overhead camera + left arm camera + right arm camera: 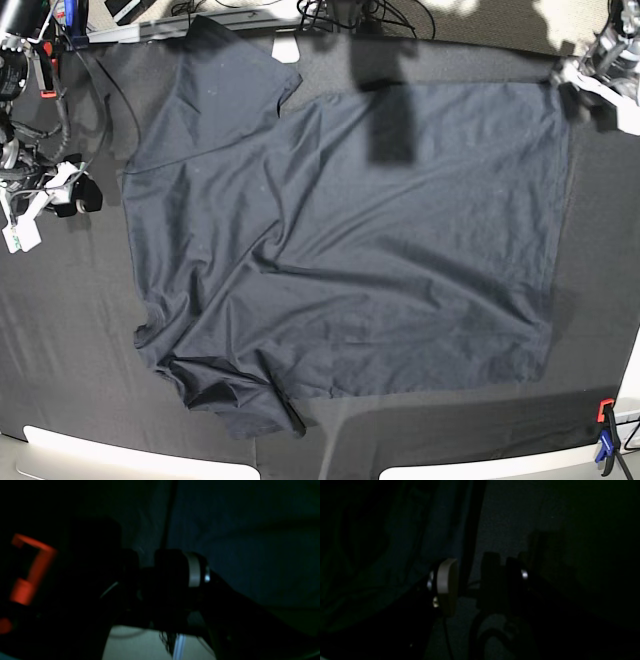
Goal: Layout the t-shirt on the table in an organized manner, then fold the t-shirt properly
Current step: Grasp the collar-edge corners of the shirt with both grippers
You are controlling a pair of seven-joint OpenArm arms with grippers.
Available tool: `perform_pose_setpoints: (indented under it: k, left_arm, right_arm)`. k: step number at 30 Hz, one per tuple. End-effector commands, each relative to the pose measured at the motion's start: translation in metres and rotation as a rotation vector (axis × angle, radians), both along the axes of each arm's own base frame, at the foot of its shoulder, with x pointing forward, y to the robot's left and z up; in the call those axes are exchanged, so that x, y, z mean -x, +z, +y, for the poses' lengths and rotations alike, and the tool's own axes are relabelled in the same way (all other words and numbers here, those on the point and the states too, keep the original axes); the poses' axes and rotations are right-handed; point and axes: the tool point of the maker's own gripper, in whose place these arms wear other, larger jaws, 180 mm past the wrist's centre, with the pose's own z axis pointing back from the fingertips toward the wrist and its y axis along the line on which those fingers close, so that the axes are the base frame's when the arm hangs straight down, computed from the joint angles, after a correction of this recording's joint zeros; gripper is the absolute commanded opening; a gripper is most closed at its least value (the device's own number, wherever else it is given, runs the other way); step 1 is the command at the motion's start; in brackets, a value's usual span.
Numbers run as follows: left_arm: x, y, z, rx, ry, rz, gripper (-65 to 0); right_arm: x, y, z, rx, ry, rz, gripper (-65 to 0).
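The dark t-shirt (350, 240) lies spread over the black table (60, 340), hem to the right and sleeves at the far left (230, 70) and near left (240, 400). Its left part is wrinkled. My left gripper (592, 72) hangs by the shirt's far right corner. In its own dim view the left gripper (146, 560) stands open, with shirt fabric (250, 542) beyond it and nothing between the fingers. My right gripper (72, 195) sits just left of the shirt's edge. The right gripper (470, 580) is open and empty too, and bluish shirt cloth (395, 542) lies to its left.
A red and blue clamp (605, 440) grips the table's near right corner. Another red clamp (32, 567) shows in the left wrist view. Hangers (340, 15) lie beyond the far edge, and cables and gear (30, 40) crowd the far left. Pale table edges (130, 455) run along the front.
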Motion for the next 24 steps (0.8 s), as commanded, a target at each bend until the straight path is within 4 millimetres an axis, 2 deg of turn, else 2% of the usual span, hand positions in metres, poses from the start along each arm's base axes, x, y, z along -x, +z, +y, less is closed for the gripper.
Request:
perform_pose_setpoints:
  k: [1,6,11,16,24]
  left_arm:
    - [-0.005,0.009,0.004,-0.015,-0.008,-0.032,-40.0]
    - [-0.004,0.008,0.004,-0.017,-0.008,-0.023,-40.0]
    - [0.007,-0.007,0.007,0.005,0.004,0.020,-40.0]
    - [0.013,-0.011,-0.020,0.113,-0.108,0.047,-40.0]
    - [0.008,-0.003,-0.033,0.179,-0.140,-0.003,-40.1]
  right_arm:
    - [-0.008,0.015,-0.003,0.011,0.018,-0.047,-35.3]
    - [-0.008,0.015,-0.003,0.012,0.018,-0.044,-35.3]
    - [-0.007,0.014,-0.003,0.014,0.019,-0.035,-35.3]
    - [-0.006,0.014,-0.003,0.014,0.020,-0.033,-35.3]
    - [-0.006,0.014,-0.003,0.014,0.020,-0.032,-35.3]
